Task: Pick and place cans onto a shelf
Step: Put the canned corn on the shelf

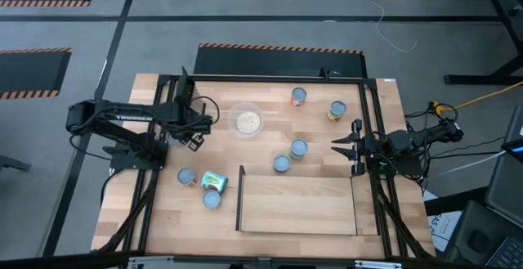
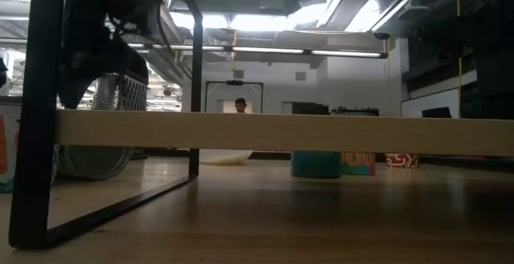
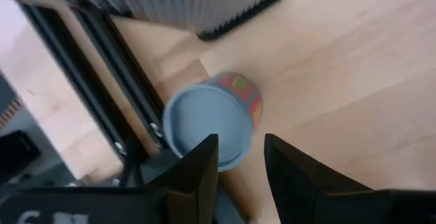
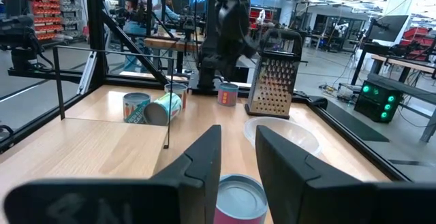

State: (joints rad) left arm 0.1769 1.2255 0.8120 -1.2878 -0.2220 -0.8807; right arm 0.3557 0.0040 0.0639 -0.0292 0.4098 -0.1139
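Observation:
My left gripper (image 1: 194,141) is open at the table's left, by the far-left frame post. Its wrist view shows its fingers (image 3: 240,149) over an upright can with a blue top and red-orange label (image 3: 212,118). My right gripper (image 1: 335,148) is open at the right, pointing toward the table's left. An upright can (image 1: 298,148) stands just ahead of it and shows low between its fingers (image 4: 238,200). More cans stand at the far side (image 1: 299,96) (image 1: 337,110) and by the shelf's far edge (image 1: 281,163). Two stand at the left (image 1: 186,177) (image 1: 212,199), with a teal can on its side (image 1: 214,180). The light-wood shelf (image 1: 298,205) lies at the near middle.
A clear round bowl (image 1: 248,120) stands at the far middle. A metal grater (image 4: 272,74) stands at the far left near my left arm. A black frame (image 1: 372,122) runs along the table's edges. In the low view the shelf's board (image 2: 257,132) spans the picture.

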